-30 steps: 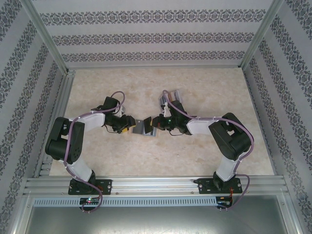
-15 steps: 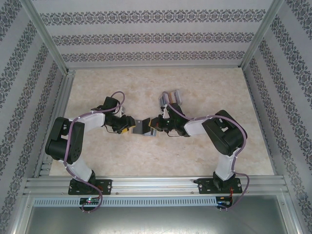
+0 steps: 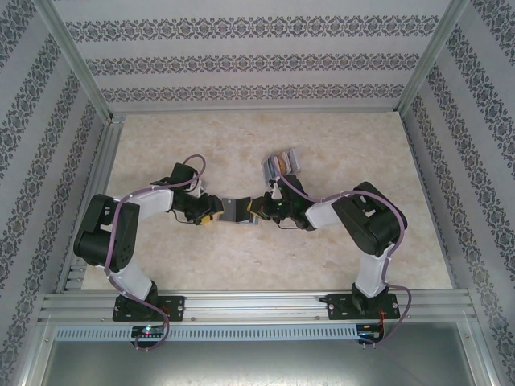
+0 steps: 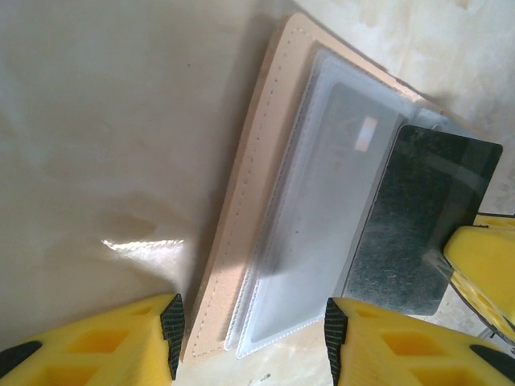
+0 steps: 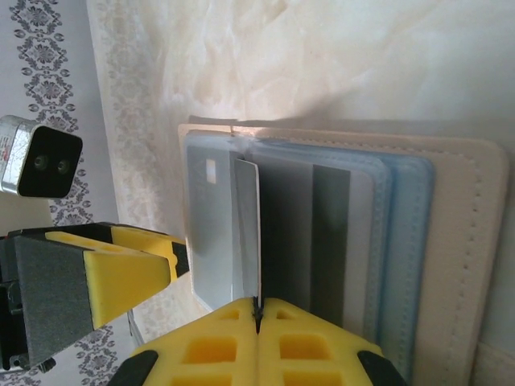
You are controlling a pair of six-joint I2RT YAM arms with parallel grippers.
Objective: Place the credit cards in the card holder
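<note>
We are mid-insertion. The right gripper (image 5: 257,310) has its fingers clamped on a grey credit card (image 5: 248,233), held on edge over the open card holder (image 4: 241,201) on the counter (image 4: 96,121). The left gripper (image 4: 249,330) has its fingers spread astride the holder's corner. Next, we judge, the card must slide squarely into a clear sleeve (image 4: 322,201).

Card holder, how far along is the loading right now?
Done: the card holder lies open, with one pale card already in a clear sleeve. In hand: the right tool pinches a dark grey card edge-on at the sleeves, while the left tool straddles the holder's edge. Left: seating this card, then the stack of cards waiting on the table beyond.
</note>
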